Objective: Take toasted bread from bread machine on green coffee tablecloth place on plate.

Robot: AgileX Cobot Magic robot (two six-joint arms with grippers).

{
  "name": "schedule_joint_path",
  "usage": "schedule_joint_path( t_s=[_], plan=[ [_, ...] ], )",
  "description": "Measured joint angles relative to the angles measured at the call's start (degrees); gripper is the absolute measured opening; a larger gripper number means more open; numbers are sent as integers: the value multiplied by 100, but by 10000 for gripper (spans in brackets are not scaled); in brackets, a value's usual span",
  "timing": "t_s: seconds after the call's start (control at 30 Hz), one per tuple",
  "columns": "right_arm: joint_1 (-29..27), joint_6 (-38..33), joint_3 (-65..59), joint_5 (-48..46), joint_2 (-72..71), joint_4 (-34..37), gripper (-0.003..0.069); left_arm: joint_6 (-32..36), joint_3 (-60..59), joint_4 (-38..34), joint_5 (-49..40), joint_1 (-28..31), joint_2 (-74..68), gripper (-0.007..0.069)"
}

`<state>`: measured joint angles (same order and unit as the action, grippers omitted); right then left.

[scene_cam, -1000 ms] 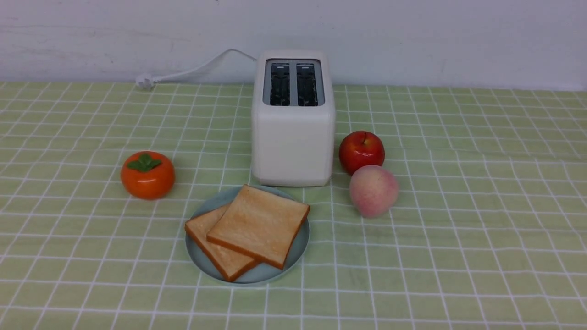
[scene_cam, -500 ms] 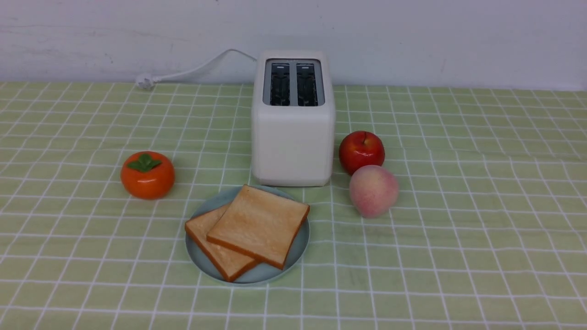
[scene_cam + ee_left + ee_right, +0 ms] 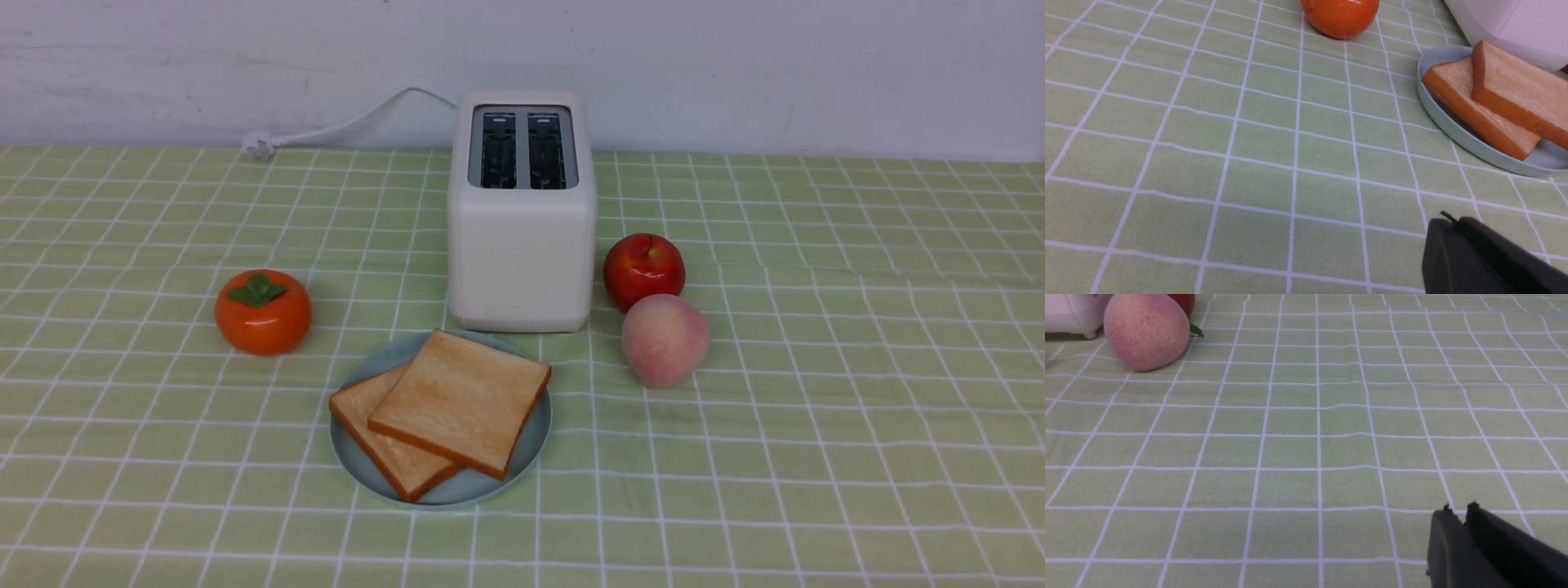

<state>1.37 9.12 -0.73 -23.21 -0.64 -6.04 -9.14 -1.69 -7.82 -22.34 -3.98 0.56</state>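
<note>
Front view: no change seen against earlier frames.

Left gripper (image 3: 1447,222): jaws pressed together, nothing held, low over green coffee tablecloth (image 3: 816,408), apart from plate (image 3: 359,457).

Toasted bread (image 3: 457,400): both slices laid overlapping on plate.

Bread machine (image 3: 521,245): slots seen empty.

Right gripper (image 3: 1457,514): narrow gap seen between tips, nothing pinched.

Task judged complete.

Two slices of toasted bread (image 3: 457,408) lie on one plate (image 3: 532,441). There is one bread machine (image 3: 521,245). One apple (image 3: 644,269), one peach (image 3: 665,339) and one persimmon (image 3: 263,312) complete the count.
</note>
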Motion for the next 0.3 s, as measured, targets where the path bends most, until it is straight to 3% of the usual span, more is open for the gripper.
schedule_joint_path(
  t_s=[0.3],
  plan=[
    [0,0,0,0,0,0,78,0,0,0,-4,0,0,-2]
  ],
)
